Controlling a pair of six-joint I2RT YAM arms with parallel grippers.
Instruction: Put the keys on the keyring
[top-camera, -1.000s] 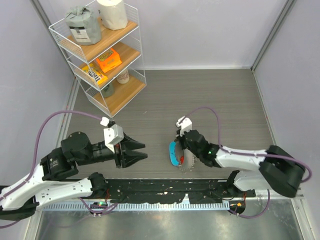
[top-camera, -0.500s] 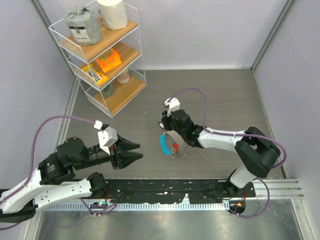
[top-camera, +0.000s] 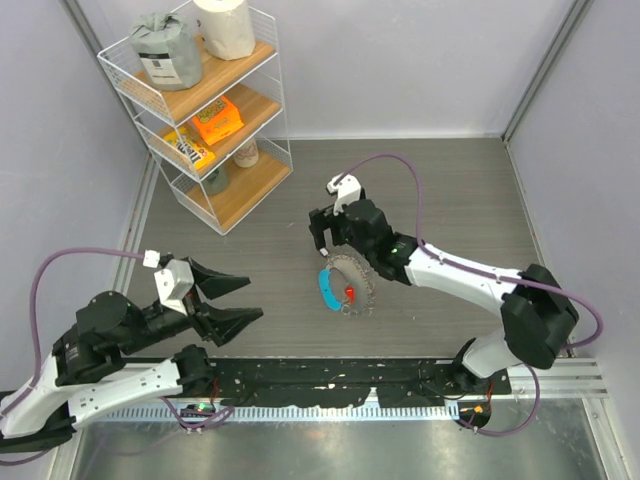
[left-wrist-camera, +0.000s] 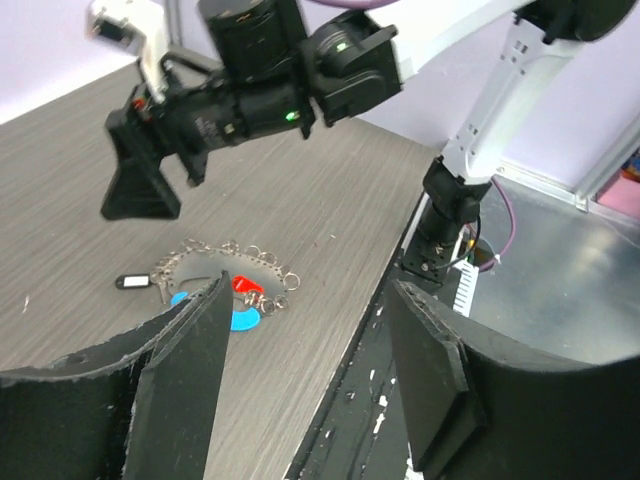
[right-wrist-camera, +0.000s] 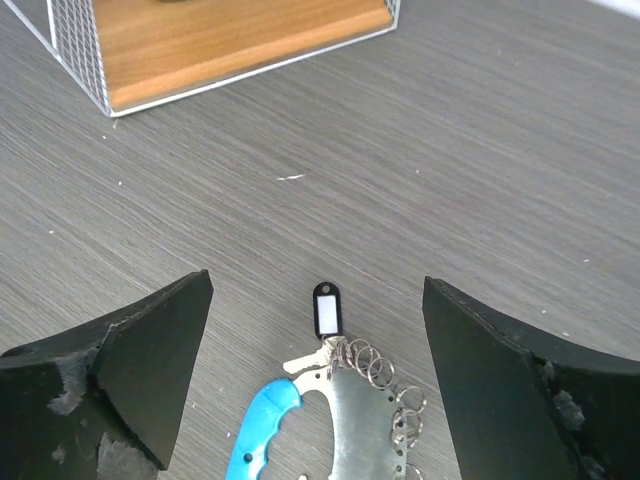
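Grey wood-grain laminate covered the table (top-camera: 450, 200), which was boxed in by pale lilac walls (top-camera: 400, 60), with a bare metal strip (top-camera: 560, 445) along the near edge. At 11 o'clock in the overhead view stood a white wire rack (top-camera: 240, 195) with wooden shelves.

Near the table's middle lay the keyring (top-camera: 345, 290). Its blue handle (top-camera: 325, 290) was at 9 o'clock of the flat silvery plate, which was edged with small rings and had a red tag (top-camera: 350, 292) on top. Whether the keys were actually threaded on the ring was too fine to tell.

The right gripper (right-wrist-camera: 316, 280) hung over the bunch, jaws wide apart and holding nothing. The left gripper (top-camera: 245, 298), at 9 o'clock from the bunch and well apart from it, was likewise spread and empty.
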